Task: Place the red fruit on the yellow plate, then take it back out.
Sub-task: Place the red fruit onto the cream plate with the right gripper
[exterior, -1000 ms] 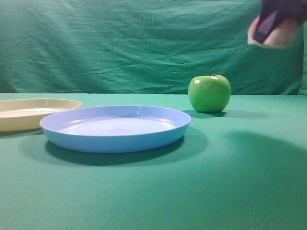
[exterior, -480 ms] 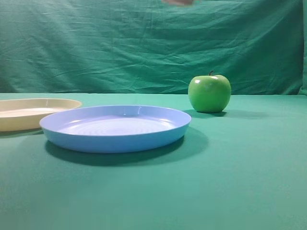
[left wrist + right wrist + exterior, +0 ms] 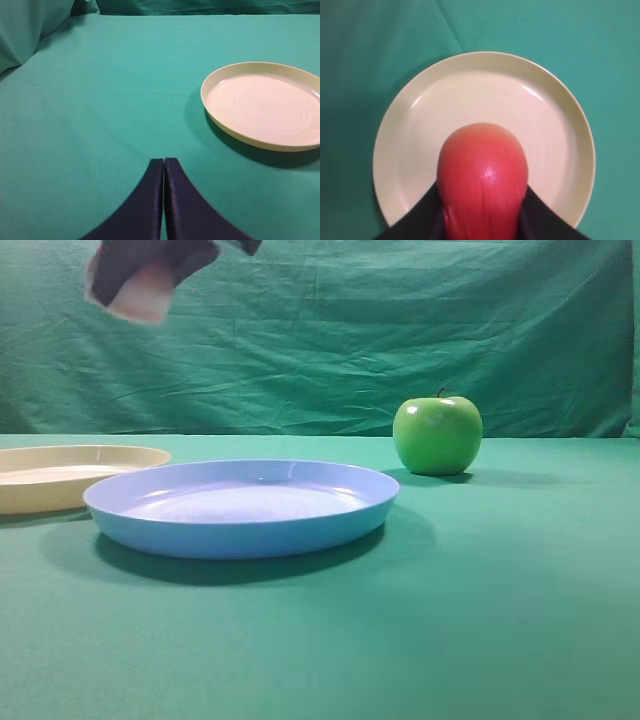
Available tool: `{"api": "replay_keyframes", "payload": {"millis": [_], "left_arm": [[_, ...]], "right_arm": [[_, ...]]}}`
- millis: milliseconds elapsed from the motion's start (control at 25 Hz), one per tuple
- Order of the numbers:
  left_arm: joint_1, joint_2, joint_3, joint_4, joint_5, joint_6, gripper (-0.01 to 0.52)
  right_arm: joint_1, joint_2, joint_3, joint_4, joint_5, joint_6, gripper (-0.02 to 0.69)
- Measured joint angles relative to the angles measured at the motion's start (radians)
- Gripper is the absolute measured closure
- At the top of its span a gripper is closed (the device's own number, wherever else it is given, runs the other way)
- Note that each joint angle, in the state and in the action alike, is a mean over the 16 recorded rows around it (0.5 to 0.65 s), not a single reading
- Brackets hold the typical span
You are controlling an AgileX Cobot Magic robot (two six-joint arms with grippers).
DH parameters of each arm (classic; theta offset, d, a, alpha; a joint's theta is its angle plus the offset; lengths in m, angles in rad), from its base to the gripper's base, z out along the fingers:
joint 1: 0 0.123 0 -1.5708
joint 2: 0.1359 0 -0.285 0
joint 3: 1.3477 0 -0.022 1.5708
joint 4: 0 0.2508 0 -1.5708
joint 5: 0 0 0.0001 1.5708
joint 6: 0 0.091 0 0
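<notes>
Above yellow plate [image 3: 410, 130], red fruit [image 3: 482, 185], lengthwise upward.

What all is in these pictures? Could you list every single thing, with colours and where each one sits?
red fruit: one, red, held up in the air between the right gripper's fingers, directly above the yellow plate
yellow plate: one, pale cream-yellow, bare, on the cloth at the left, partly behind the blue plate's left edge in the high view
blue plate: one, light blue, bare, on the cloth in the middle
green apple: one, glossy green with a dark stem, upright on the cloth, right of the blue plate and apart from it
cloth: green, covers the table and hangs as a backdrop
left gripper: one, dark, fingers pressed together, holding nothing, low over the cloth beside the yellow plate
right gripper: one, dark, clamped on the red fruit
</notes>
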Motion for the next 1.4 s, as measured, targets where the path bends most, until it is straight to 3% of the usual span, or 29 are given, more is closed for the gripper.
{"api": "replay_keyframes", "payload": {"millis": [320,800,920,1080,1400], "left_arm": [[0.0,0.0,0.0,0.0,0.0,0.0,0.514],[0.0,0.0,0.0,0.0,0.0,0.0,0.514],[0.0,0.0,0.0,0.0,0.0,0.0,0.514],[0.0,0.0,0.0,0.0,0.0,0.0,0.514],[0.0,0.0,0.0,0.0,0.0,0.0,0.514]], "right_arm": [[0.02,0.116,-0.024,0.063,-0.113,-0.073,0.426],[0.024,0.137,-0.027,0.105,-0.121,-0.117,0.1],[0.017,0.107,-0.027,0.104,-0.09,-0.109,0.064],[0.0,0.047,-0.027,0.101,-0.032,-0.092,0.138],[-0.061,-0.112,-0.028,0.097,0.085,-0.018,0.461]]}}
